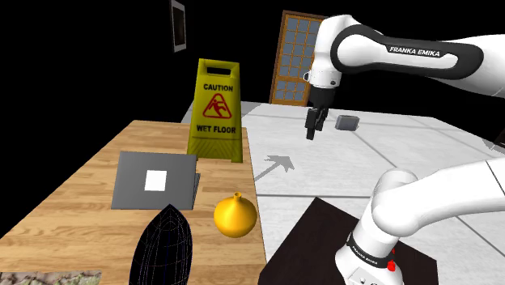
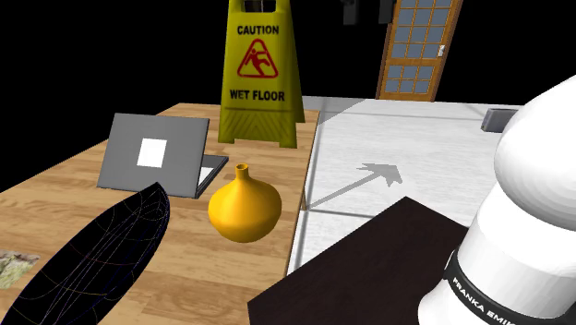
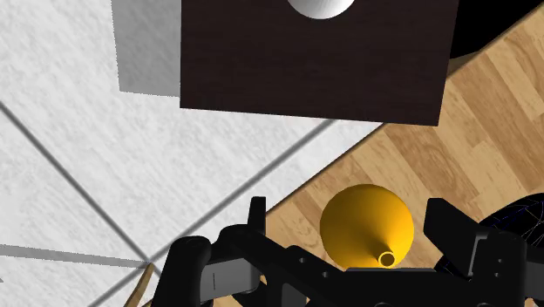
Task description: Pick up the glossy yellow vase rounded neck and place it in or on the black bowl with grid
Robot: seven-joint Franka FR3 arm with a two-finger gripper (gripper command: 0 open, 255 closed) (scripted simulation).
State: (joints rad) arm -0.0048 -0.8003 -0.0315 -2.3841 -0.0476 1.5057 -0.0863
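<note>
gripper [image 1: 313,133]: hanging high in the air, fingers [image 3: 255,222] standing wide apart, gripping nothing; the wrist camera is looking down on the vase from well above.
vase [image 1: 235,215]: yellow, sitting upright on the wooden table [image 1: 81,186], close to the long edge on the side of the stand [image 1: 316,243], well apart from the gripper.
bowl [image 1: 166,247]: black with thin grid lines, lying just beside the vase toward the table's near end; can't tell if they're touching.
handling: I'm guessing rigid and fairly light. The glossy skin is likely making it slippery, and it's probably breaking if dropped.
grip spot: the round belly is looking wide for the jaws and curving away above and below, so the pads may be sliding off. The narrow neck under the rim is looking like the safer hold, coming straight down over it.
risk: hitting the neck off-centre is probably tipping it toward the table edge.
nearby: wet-floor sign [image 1: 216,105] and grey laptop [image 1: 154,180] are sitting further along the table, out of the way.
</note>
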